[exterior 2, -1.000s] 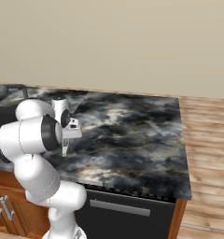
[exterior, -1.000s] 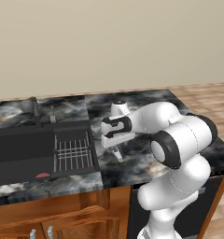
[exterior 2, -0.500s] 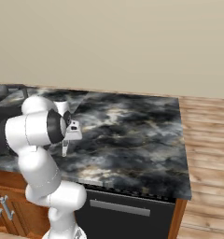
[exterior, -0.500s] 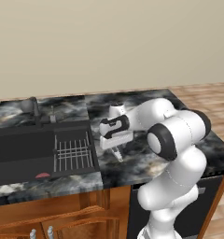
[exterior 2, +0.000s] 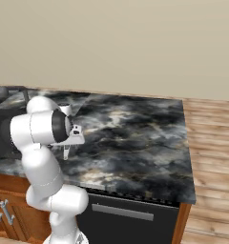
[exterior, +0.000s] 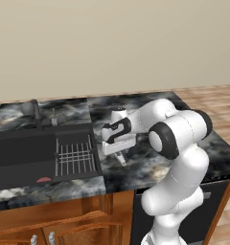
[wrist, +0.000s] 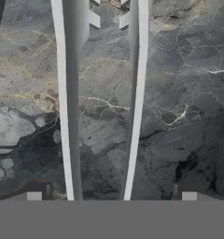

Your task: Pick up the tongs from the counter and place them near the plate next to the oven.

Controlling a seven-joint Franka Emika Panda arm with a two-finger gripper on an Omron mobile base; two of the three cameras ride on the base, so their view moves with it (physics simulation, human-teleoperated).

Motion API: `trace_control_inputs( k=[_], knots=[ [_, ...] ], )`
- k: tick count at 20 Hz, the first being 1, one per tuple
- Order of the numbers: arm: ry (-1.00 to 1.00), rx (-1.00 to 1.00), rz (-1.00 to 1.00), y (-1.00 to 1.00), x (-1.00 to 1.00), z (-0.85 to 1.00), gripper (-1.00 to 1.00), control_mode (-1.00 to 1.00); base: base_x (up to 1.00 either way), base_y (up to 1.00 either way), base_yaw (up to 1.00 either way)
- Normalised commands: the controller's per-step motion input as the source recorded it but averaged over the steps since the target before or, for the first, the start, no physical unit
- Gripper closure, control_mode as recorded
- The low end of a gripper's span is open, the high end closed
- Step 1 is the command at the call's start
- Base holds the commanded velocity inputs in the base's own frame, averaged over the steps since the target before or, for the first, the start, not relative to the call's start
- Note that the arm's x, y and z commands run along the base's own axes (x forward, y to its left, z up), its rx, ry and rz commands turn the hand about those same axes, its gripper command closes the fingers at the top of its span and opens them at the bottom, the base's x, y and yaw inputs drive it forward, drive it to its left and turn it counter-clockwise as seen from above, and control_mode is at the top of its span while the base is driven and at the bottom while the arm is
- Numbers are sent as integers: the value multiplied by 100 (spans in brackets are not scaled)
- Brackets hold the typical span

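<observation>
On the dark marbled bench (exterior: pixel 150 165), the tongs (wrist: pixel 69 116) are seen lying flat between the spread fingertips (wrist: pixel 34 195) of the end effector (wrist: pixel 111 196). Light, stiff and slippery metal is judged; both arms are best pinched together mid-length.

wall (exterior: pixel 112 43): plain beige, behind the worktop
floor (exterior 2: pixel 212 143): light wood planks, on the right
cabinets (exterior: pixel 54 220): brown wood, with silver handles
sink (exterior: pixel 21 155): black basin, wire rack inside
faucet (exterior: pixel 36 112): dark, behind the sink
light: soft, even
</observation>
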Motion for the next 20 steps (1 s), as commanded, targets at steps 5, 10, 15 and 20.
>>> trace_control_inputs(
  k=[5, 10, 15, 20],
  knots=[
    [0, 0, 0, 10, 3, -13, -100, -100, 0, 0, 0],
    [0, 0, 0, 3, 1, -8, -100, -100, 0, 0, 0],
    [0, 0, 0, 0, 0, -10, -100, -100, 0, 0, 0],
    [0, 0, 0, 0, 0, -21, 100, -100, 0, 0, 0]
  ],
)
